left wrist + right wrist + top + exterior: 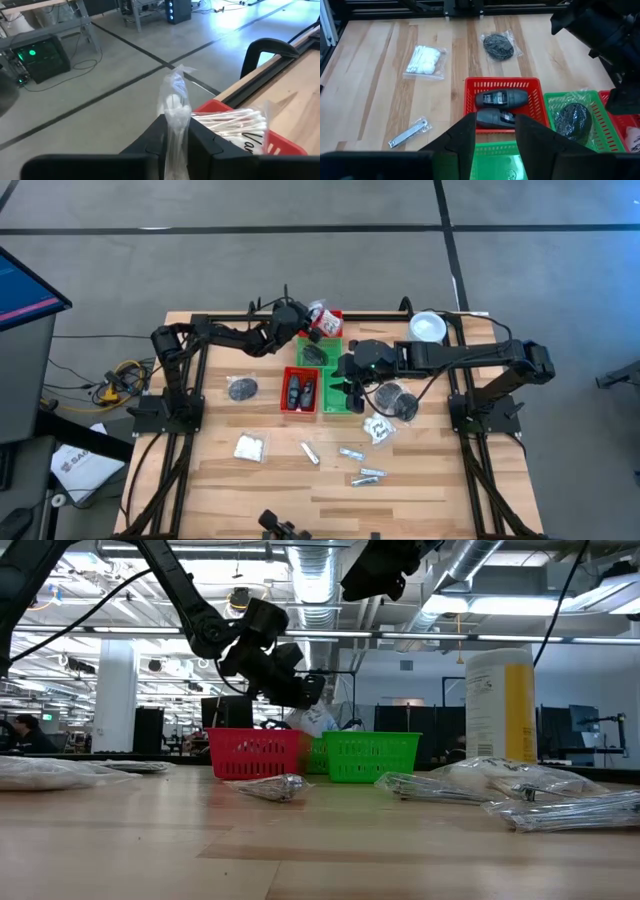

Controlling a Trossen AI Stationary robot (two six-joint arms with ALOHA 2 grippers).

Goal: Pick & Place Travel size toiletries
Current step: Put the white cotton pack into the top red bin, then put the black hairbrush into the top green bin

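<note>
Overhead, you have the left gripper (312,320) at about twelve o'clock on the table, above the far red tray (330,322), with a clear bag (319,312) hanging from it; the right gripper (347,380) hovers near the centre over the near green tray (343,404), just at three o'clock from the near red tray (299,393) holding two dark bottles (298,391); more toiletries lie loose toward six o'clock: a white sachet (249,446) and several silvery tubes (352,453).

From table height, the left gripper (300,688) hangs clear above the baskets with the bag (313,718) dangling under it; a tall yellow canister (501,708) stands at three o'clock.

Through the left wrist, its fingers (155,141) are pinched tight on the neck of the bag (174,107), only a thin fold between them; cotton swabs (231,123) already lie in the red tray (280,148) beneath.

Through the right wrist, the jaws stand parted with nothing between them; the bottles (501,98) sit in the red tray (502,83) ahead.

Your risk, I judge, is that thin plastic slipping from the pinch, or the bag catching the tray rim on release; the two arms are also close, so a careless swing could bring them together.
</note>
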